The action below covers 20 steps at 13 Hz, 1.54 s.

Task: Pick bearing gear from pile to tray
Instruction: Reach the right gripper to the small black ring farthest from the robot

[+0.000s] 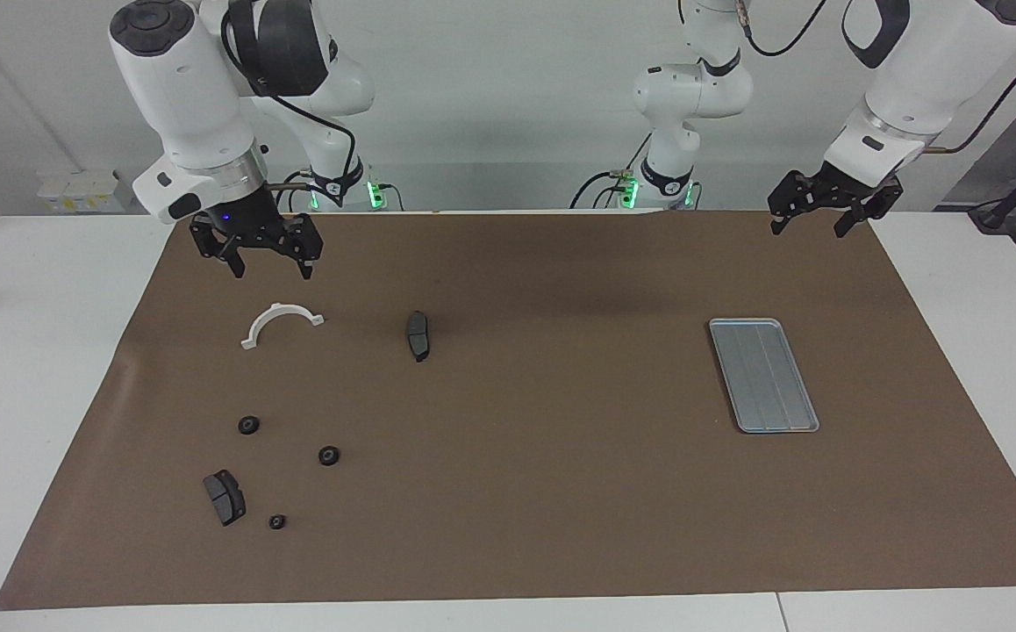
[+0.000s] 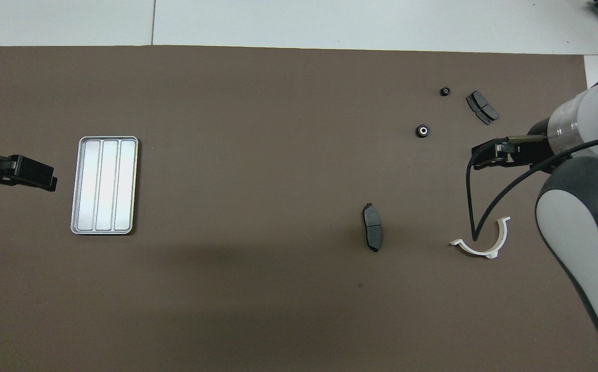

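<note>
With its fingers spread, holding nothing, the right pincer [image 1: 268, 264] hangs over the brown mat just above the white half-ring bracket [image 1: 282, 322], so it should travel past that to the small black round gears [image 1: 248, 425], descending straight, while the left pincer [image 1: 810, 225], also spread, waits up near the flat silver-grey metal tray [image 1: 763, 375].

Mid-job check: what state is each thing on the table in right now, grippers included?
tray: flat on the mat, nothing in it.
gears: three, loose on the mat, none picked.
white bracket: lying flat, untouched.
right gripper: jaws open, holding nothing, over the mat near the bracket.
left gripper: jaws open, holding nothing, waiting.
</note>
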Each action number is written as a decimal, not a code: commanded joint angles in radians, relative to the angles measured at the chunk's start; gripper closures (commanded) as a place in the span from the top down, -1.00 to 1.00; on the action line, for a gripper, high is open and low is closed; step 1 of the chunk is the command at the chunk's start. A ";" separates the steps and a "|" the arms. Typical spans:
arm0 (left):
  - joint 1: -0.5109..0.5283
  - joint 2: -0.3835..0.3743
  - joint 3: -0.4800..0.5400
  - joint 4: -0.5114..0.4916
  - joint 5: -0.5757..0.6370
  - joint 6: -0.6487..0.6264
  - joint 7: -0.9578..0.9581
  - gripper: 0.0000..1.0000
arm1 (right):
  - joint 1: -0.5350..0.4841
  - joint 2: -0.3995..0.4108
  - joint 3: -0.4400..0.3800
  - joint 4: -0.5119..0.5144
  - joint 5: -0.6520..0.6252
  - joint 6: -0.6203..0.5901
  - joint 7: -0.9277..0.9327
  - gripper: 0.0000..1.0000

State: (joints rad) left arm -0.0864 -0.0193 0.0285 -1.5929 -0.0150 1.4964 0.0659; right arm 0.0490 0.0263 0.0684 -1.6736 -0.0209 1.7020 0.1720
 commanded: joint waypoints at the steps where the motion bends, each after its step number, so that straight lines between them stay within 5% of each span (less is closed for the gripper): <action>1: 0.011 -0.024 -0.005 -0.018 -0.006 -0.010 -0.006 1.00 | 0.003 -0.028 0.002 -0.076 0.007 0.068 -0.012 1.00; 9: 0.011 -0.024 -0.005 -0.018 -0.006 -0.010 -0.006 1.00 | -0.018 0.193 -0.001 -0.117 -0.011 0.430 -0.077 1.00; 20: 0.011 -0.024 -0.005 -0.018 -0.006 -0.010 -0.006 1.00 | -0.021 0.506 -0.004 -0.046 -0.077 0.763 -0.080 1.00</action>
State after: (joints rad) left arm -0.0864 -0.0193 0.0285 -1.5929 -0.0150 1.4963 0.0659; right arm 0.0300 0.4709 0.0591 -1.7779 -0.0799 2.4375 0.0986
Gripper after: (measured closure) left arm 0.000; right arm 0.000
